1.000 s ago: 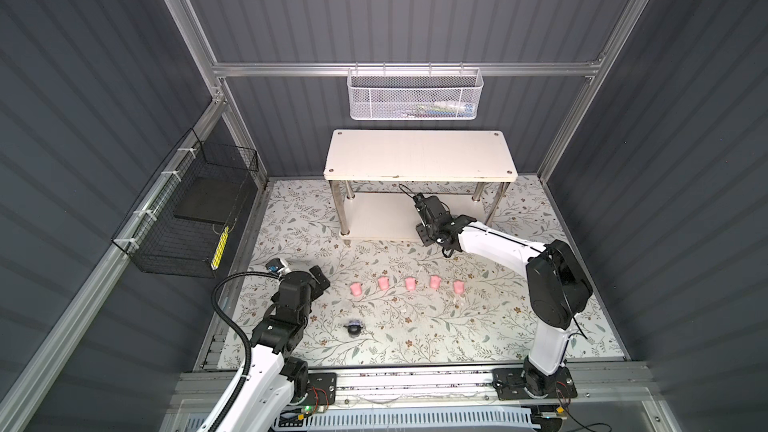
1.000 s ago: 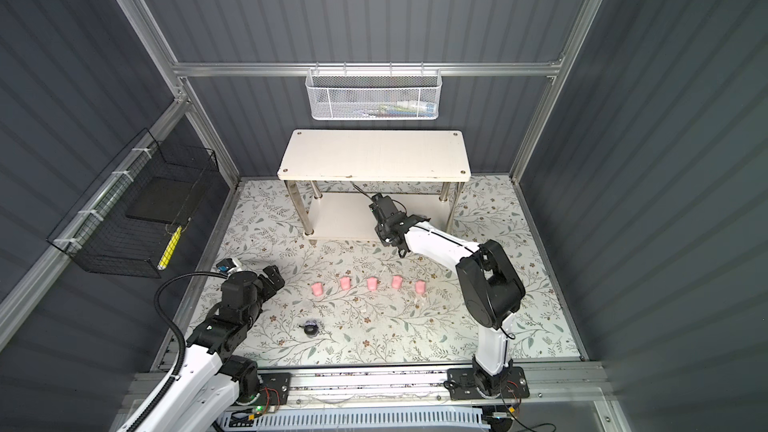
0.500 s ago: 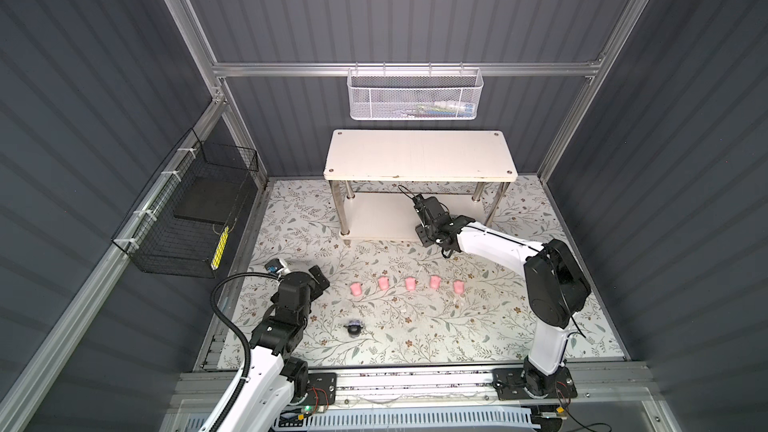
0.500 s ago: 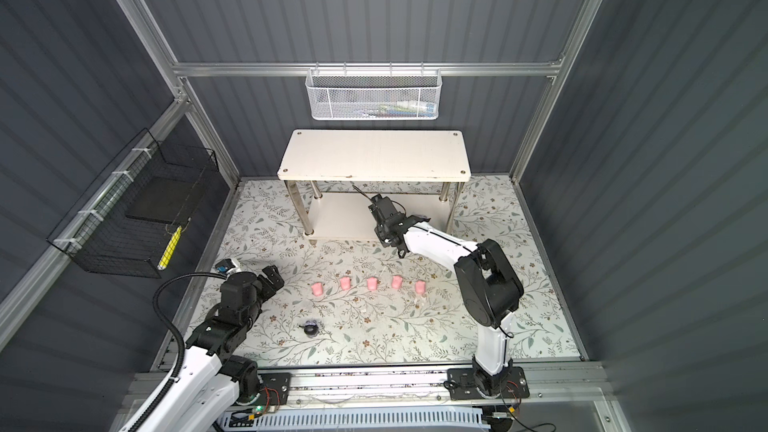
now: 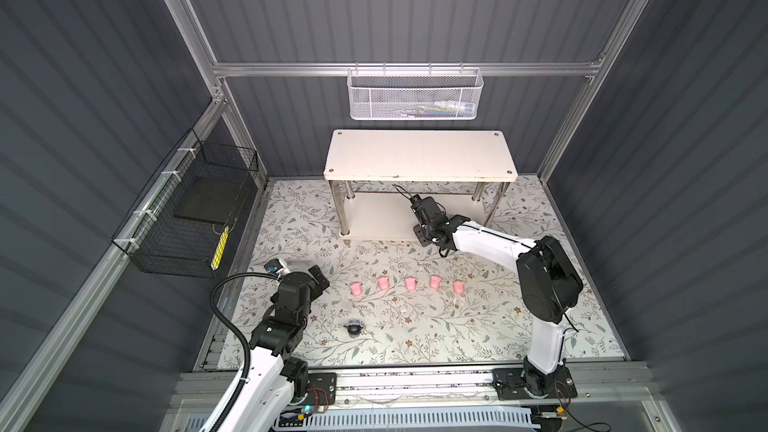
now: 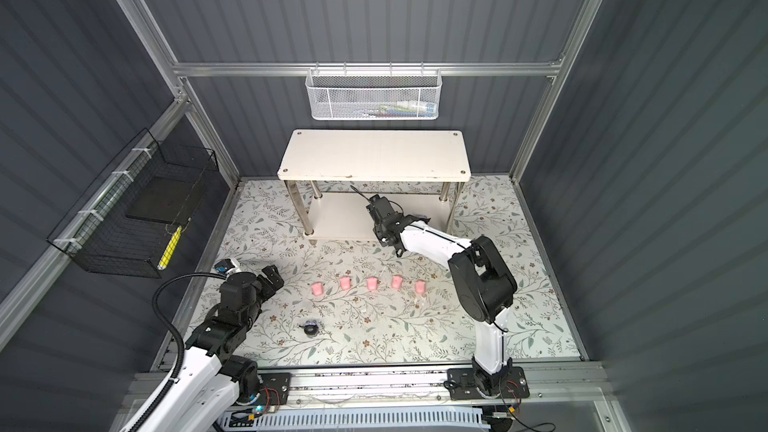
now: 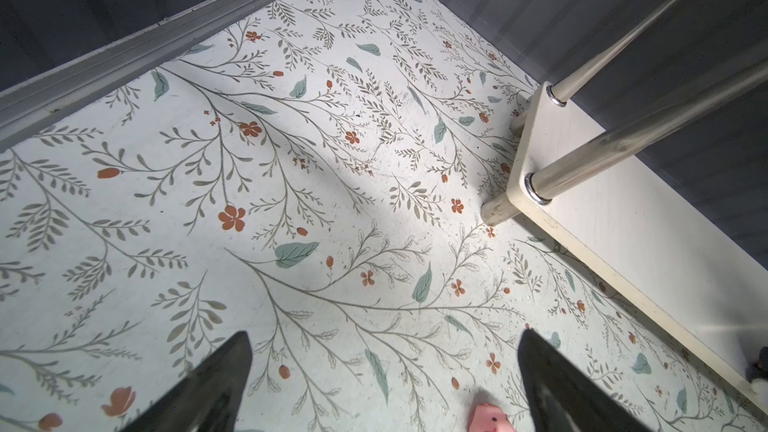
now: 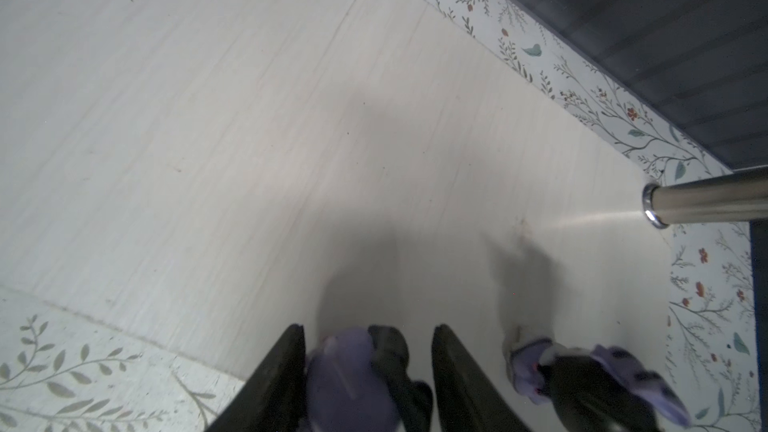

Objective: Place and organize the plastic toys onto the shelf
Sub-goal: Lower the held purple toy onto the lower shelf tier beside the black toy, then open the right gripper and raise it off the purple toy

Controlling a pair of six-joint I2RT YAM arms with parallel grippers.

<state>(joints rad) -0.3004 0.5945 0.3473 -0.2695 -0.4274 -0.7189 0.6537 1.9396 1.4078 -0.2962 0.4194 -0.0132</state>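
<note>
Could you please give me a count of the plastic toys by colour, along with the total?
Pink toys: 5, in a row on the mat.
Purple toys: 3, one on the mat, one held in the right gripper, one beside it on the lower tier of the shelf.
Total: 8

Left arm [image 5: 257, 384], right arm [image 5: 486, 243]: white links, black joints. Left hand [image 7: 385, 332], right hand [image 8: 369, 328] black, tapered. Black corrugated cable [image 5: 212, 299].

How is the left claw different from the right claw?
The left claw is wide open and empty; the right claw grips a purple-and-black plastic toy. The left hangs over the flowery mat; the right over the lower board of the white two-tier shelf. Both are black and pointed.
</note>
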